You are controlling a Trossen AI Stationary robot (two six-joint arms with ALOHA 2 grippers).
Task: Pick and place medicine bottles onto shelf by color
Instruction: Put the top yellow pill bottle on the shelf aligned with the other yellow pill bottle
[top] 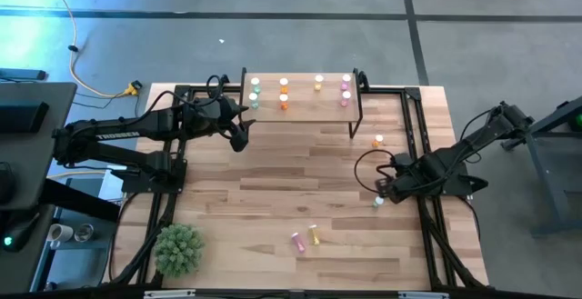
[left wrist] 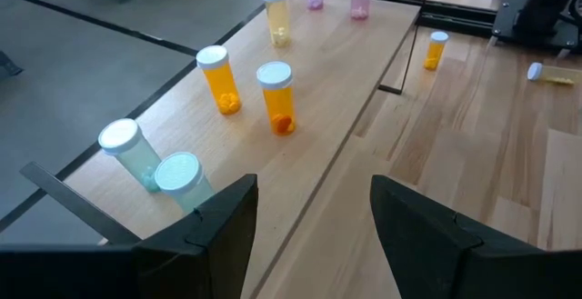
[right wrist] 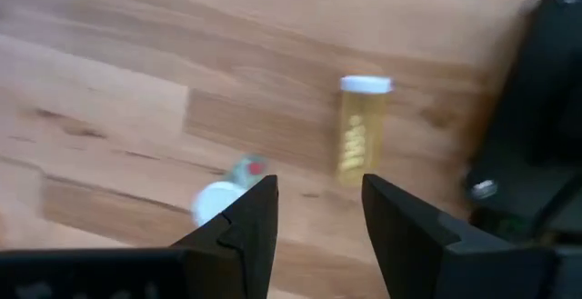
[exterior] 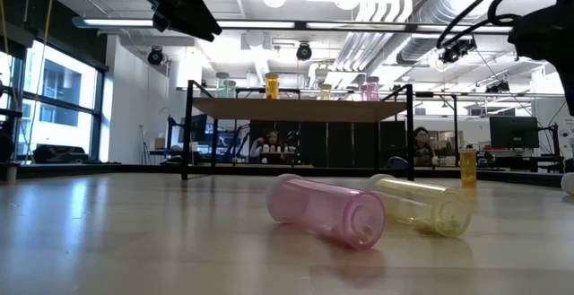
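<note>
High view: the shelf (top: 300,110) stands at the table's far edge, just beside the left gripper (top: 238,135), which hovers off its near left corner with fingers spread apart and nothing between them. On the shelf, reckoned outward from that gripper: two green bottles (top: 255,93) closest, two orange bottles (top: 284,94) next, one yellow bottle (top: 319,83) beyond those, and two pink bottles (top: 346,90) farthest off, all upright with white caps. The left wrist view confirms this order past the gripper's own dark fingers (left wrist: 214,231): green pair (left wrist: 150,163) nearest, orange pair (left wrist: 250,90) behind, yellow and pink at the far end. The right gripper (top: 383,190) sits low at the table's right side, well apart from the shelf, fingers parted and empty. Just beside its tip lies a green bottle (top: 377,203) on its side; in the right wrist view this bottle (right wrist: 227,194) shows close by one finger, apart from it, with a yellow-bodied bottle (right wrist: 360,131) standing a little farther ahead. An upright orange bottle (top: 379,141) stands between the right gripper and the shelf's right leg. A pink bottle (top: 298,242) and a yellow bottle (top: 315,235) lie a small gap apart, side by side, toward the table's near edge, well apart from both grippers. A small green plant (top: 178,249) occupies the near left corner.
</note>
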